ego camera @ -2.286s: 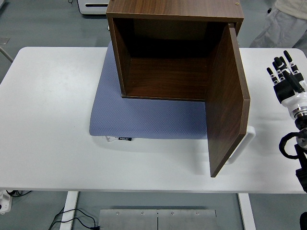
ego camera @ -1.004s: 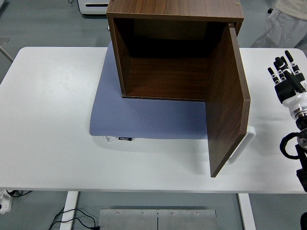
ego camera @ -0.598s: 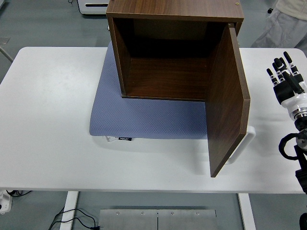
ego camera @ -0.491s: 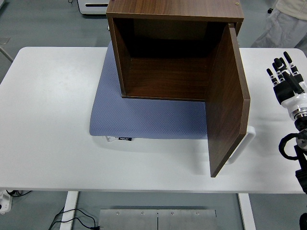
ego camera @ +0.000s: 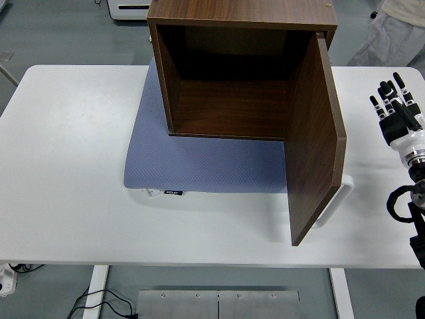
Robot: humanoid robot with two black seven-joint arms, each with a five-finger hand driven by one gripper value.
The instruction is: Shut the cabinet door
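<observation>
One right hand (ego camera: 396,111), fingers (ego camera: 385,88) seemingly spread, beside open door (ego camera: 312,146).

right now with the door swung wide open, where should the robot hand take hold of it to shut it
Probably the white handle on the cabinet door's outer face, near its free edge, approached from the right. The door stands open toward the table's near edge, hinged at the cabinet's right side, and the right robot hand is open on that side.

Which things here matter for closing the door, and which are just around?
Job:
- cabinet, open front
- cabinet door, swung wide open toward the near edge
- white handle on the door's outer face
- right hand, open, off to the door's right, touching nothing

Around:
- blue-grey mat under the cabinet
- white table
- person at top right
</observation>
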